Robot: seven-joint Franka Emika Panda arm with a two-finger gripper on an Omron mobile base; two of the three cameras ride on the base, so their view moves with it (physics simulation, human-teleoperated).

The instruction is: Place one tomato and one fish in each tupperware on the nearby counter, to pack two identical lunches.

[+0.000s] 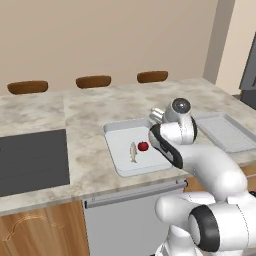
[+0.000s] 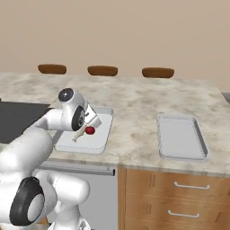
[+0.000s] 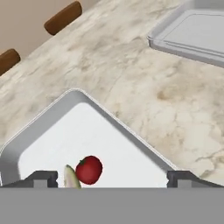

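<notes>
Tomato (image 1: 143,146) and fish (image 1: 133,152) lie side by side in the near-left tupperware (image 1: 116,142), touching or very nearly so; tomato at 3 o'clock of fish in the left base view. Second tupperware (image 2: 181,136) sits well apart on the table (image 2: 134,101) toward 3 o'clock in the right base view, nothing visible in it.

Claw (image 3: 113,177) hangs just above the first container, fingertips spread wide, gripping nothing; hand view shows the tomato between and beyond the tips.

Judgement: first lunch looks packed; second not started.

Handling, judged: tomato is round, smooth, light and likely to roll or slip, so take it across its widest middle from above. Fish is slim, flat and probably slippery; pinch across the narrow body at mid-length, jaws set crosswise to its long axis.
</notes>
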